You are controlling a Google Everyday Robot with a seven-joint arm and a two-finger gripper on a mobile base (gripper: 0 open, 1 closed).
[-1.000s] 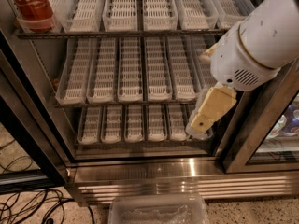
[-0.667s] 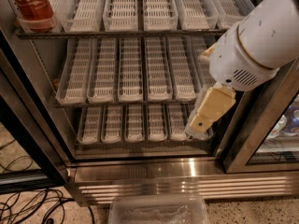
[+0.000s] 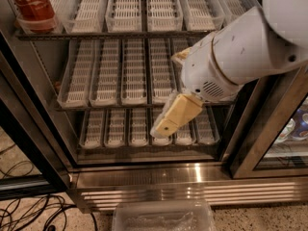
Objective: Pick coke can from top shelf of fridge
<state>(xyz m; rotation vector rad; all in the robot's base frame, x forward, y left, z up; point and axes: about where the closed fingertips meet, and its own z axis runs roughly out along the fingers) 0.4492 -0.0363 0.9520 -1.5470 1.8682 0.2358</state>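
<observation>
The coke can [image 3: 31,5], red with white script, stands upright in the far-left lane tray of the top shelf [image 3: 120,34] at the upper left of the camera view. The other lane trays on that shelf hold nothing. The fridge [image 3: 192,177] stands open, with two more racks of clear trays below. My gripper [image 3: 168,121], tan at the end of the white arm [image 3: 240,52], hangs in front of the lowest rack. It is to the right of the can, well below it, and holds nothing I can see.
The steel frame of the glass door [image 3: 269,129] stands at the right, close beside the arm. A clear plastic bin [image 3: 163,218] lies on the floor in front of the steel base panel. Black cables [image 3: 29,211] lie on the floor at the lower left.
My arm and gripper have moved left, from the right end of the racks to in front of the middle lanes. The can has not moved.
</observation>
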